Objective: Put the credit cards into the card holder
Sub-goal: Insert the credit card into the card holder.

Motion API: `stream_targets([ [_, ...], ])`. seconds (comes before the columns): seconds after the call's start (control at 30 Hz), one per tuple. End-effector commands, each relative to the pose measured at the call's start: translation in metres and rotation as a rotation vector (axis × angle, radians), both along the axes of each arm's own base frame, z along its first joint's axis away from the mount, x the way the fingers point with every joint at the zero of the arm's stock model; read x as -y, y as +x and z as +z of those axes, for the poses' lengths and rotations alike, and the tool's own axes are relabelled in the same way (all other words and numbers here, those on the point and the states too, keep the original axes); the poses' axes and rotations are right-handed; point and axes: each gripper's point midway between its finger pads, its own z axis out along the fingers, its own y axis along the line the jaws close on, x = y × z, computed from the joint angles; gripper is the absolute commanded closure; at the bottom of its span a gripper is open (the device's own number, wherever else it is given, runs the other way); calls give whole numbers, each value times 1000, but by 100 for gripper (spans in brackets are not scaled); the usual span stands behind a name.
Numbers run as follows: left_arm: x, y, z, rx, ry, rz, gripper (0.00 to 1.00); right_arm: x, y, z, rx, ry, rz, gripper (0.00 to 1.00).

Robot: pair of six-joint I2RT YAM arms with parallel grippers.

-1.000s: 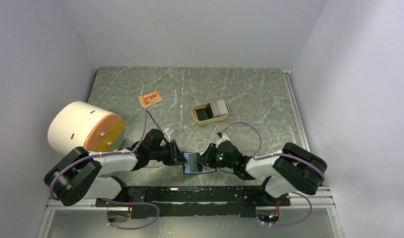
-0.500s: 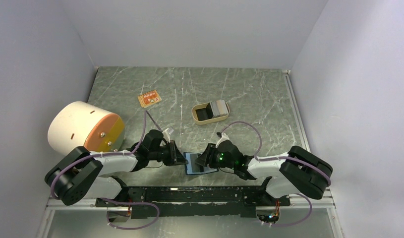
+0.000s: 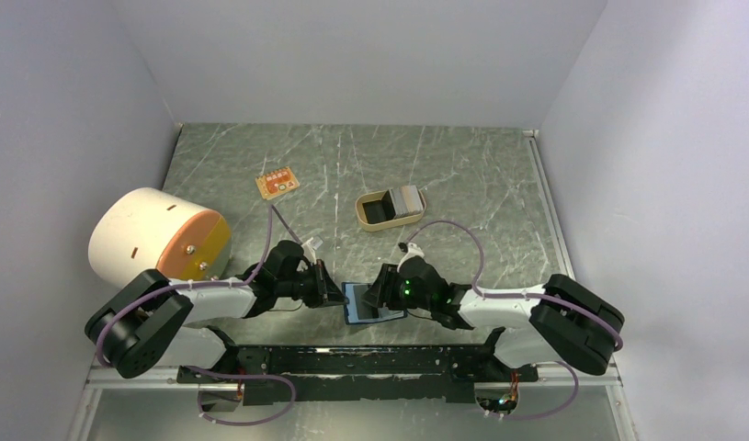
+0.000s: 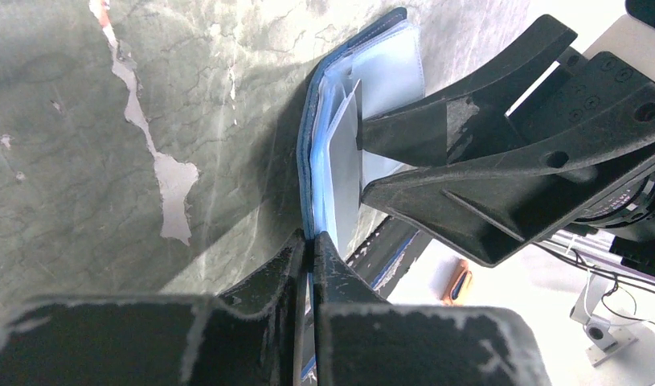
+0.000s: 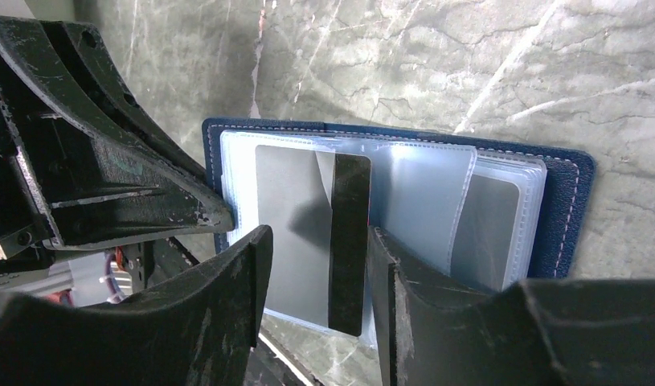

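The card holder (image 5: 563,211) lies open near the table's front edge, navy outside with clear sleeves inside. My left gripper (image 4: 312,241) is shut on its left edge (image 4: 308,173). My right gripper (image 5: 317,237) hovers over the open holder (image 3: 368,304) with its jaws apart. A dark card (image 5: 350,241) stands between them, close to the right finger, with a gap to the left one. A grey card (image 5: 285,233) sits in the left sleeve. More credit cards (image 3: 408,197) lie stacked in the tan tray (image 3: 363,219).
A small orange board (image 3: 277,184) lies at the back left. A big white cylinder with an orange face (image 3: 159,234) stands by the left wall, beside the left arm. Grey walls close the table in on three sides.
My left gripper has closed onto the holder's edge. My right gripper's jaws have spread wider around the dark card, and the right arm has shifted slightly left.
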Motion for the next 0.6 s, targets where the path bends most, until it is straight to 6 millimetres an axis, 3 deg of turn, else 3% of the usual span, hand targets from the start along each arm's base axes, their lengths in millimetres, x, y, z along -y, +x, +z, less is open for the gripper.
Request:
stream_targets([
  [0.0,4,0,5,17,-26,-22,91,26,-6,-27,-23,-163,-9,49],
  [0.17,4,1,6,22,-25,-22,89,14,-8,-25,-25,-113,23,49],
  [0.37,5,0,10,27,-32,-29,78,-13,-13,-8,-14,22,88,50],
  [0.57,4,1,11,34,-29,-22,75,-27,-19,-5,-29,84,118,59],
])
